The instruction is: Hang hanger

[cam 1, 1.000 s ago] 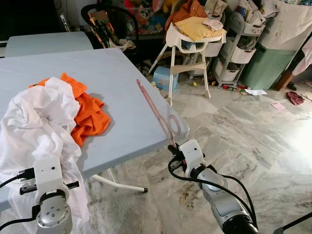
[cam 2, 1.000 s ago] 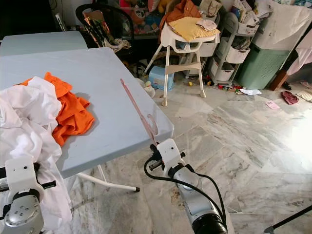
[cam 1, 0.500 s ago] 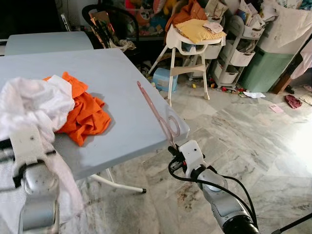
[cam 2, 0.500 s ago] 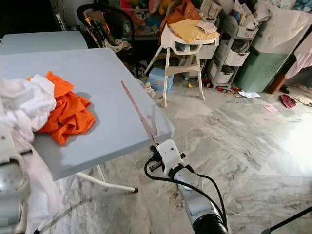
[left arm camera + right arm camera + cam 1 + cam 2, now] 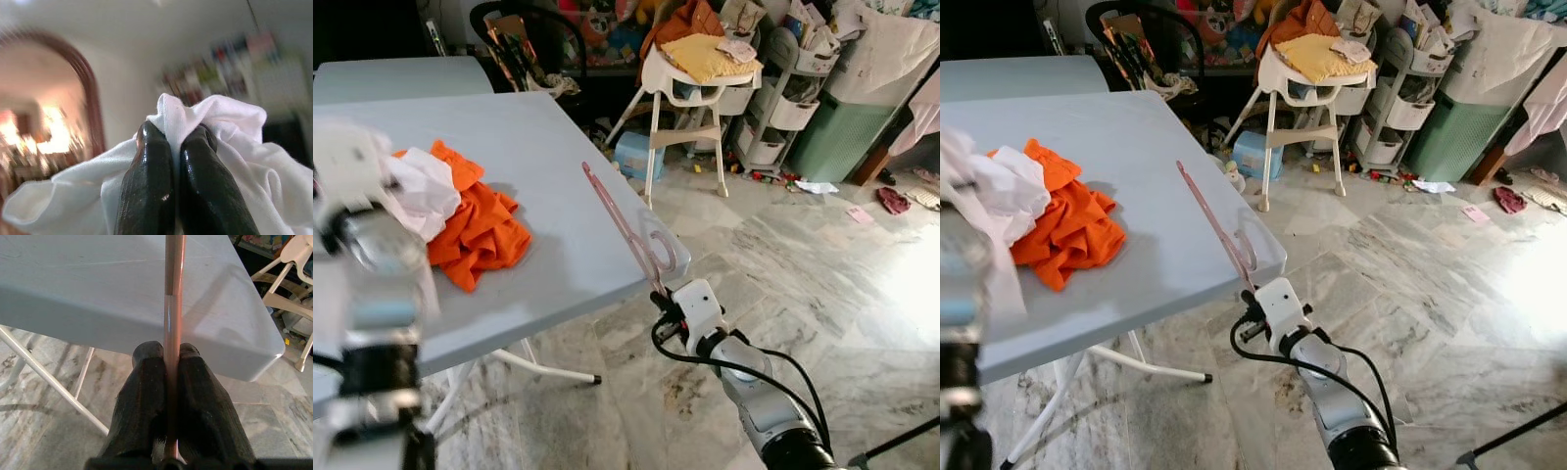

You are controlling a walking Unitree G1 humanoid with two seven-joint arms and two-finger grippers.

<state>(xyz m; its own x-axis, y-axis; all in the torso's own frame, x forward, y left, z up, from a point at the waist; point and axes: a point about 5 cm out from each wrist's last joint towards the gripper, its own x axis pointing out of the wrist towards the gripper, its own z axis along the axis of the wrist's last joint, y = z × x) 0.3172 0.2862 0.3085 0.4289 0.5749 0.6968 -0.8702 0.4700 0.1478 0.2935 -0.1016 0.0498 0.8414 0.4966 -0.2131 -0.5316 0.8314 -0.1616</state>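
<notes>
Both grippers are loaded: right gripper point(image 5: 168, 363) pinches the pink hanger point(image 5: 628, 231), left gripper point(image 5: 168, 147) clamps the white garment point(image 5: 230, 147) at nine o'clock; next, thread hanger into it.

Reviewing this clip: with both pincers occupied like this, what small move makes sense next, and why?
Probably bring the pink hanger toward the raised white garment to start threading it. The right pincer is shut on the hanger over the table edge, and the left pincer is shut on the white cloth, partly lifted off the orange garment. The two are apart.
</notes>
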